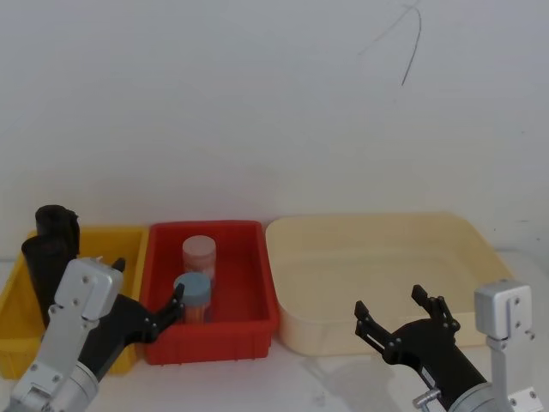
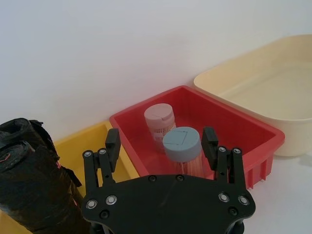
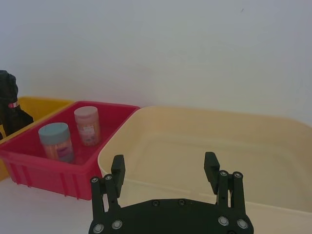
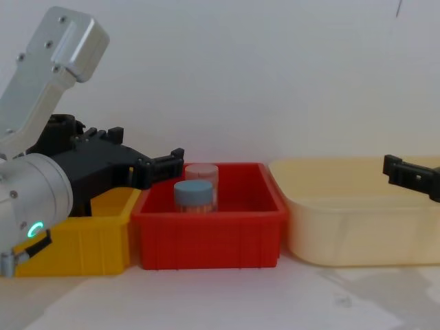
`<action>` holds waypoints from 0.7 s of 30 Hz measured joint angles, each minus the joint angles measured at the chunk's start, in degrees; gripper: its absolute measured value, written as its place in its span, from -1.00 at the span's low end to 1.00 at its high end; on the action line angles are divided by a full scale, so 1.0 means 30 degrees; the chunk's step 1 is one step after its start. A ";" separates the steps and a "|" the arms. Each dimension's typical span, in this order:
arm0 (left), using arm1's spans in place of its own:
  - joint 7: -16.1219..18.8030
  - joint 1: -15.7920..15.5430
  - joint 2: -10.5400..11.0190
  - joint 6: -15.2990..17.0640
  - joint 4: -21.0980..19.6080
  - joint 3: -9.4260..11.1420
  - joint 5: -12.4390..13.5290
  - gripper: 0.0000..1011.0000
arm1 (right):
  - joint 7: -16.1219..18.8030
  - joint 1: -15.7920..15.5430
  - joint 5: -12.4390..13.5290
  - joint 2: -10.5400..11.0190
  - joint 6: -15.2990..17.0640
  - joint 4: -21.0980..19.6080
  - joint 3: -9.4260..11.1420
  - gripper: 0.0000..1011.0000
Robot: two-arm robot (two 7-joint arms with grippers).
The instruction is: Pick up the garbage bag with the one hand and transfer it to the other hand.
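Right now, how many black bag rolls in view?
2. Both stand in the yellow bin on the robot's left: the rear roll at the back, the front roll just before it. The left gripper may hide more.

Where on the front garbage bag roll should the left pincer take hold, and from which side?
Grip the front roll on its upper part, above the wall of the yellow bin. It stands upright, so the open left pincer should probably come level from the front, one finger each side of its round body. A second roll stands close behind. The right pincer is open before the tub.
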 joint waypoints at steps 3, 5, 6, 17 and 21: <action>0.0000 0.0000 0.0001 0.0000 -0.0001 -0.0001 0.0000 0.98 | 0.0000 -0.0001 -0.0001 0.0001 0.0000 0.0000 0.0001 0.98; -0.0001 -0.0001 0.0001 0.0000 -0.0001 0.0001 0.0001 0.98 | 0.0000 -0.0001 0.0000 0.0000 -0.0002 0.0001 0.0001 0.98; -0.0001 -0.0001 0.0000 -0.0001 -0.0001 0.0001 0.0000 0.98 | 0.0000 0.0000 -0.0001 0.0001 -0.0001 0.0000 0.0000 0.98; 0.0000 -0.0001 0.0001 0.0000 0.0000 -0.0001 0.0000 0.98 | -0.0001 -0.0001 -0.0001 0.0001 0.0000 0.0000 0.0000 0.98; -0.0001 0.0000 0.0001 0.0000 0.0000 0.0000 0.0001 0.98 | 0.0000 -0.0001 -0.0002 0.0000 0.0000 0.0001 0.0000 0.98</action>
